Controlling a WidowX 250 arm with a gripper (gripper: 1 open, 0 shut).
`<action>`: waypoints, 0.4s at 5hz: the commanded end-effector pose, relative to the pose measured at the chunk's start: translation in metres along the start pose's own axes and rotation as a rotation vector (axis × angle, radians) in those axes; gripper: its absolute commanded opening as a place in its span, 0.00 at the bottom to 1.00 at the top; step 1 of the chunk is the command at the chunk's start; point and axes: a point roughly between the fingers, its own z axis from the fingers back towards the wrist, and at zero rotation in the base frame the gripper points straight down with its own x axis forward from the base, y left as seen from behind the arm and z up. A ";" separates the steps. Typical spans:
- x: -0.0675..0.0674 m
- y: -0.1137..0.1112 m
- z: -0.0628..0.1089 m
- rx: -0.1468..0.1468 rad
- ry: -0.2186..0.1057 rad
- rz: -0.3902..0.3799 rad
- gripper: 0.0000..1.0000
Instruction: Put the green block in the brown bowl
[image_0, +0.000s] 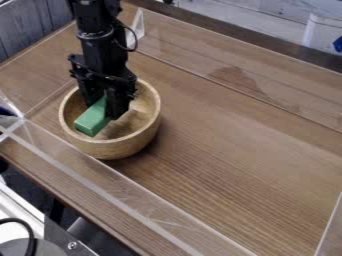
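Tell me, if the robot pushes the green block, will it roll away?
Probably not: the block has flat faces and straight edges, so it would more likely slide than roll. It looks solid, so I'd guess it stays stiff. The bowl's raised wall would likely stop it.

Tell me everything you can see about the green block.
The green block is a small, solid-looking elongated bar with flat faces, its material unclear. It sits inside the brown bowl, toward the left of the picture, and slants with its upper end near the gripper. The dark fingers are shut on that upper end and partly hide it. Whether its lower end touches the bowl can't be told from this view.
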 end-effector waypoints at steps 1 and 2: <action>0.010 0.003 0.012 0.027 -0.043 -0.007 0.00; 0.012 0.002 0.012 0.027 -0.039 -0.008 0.00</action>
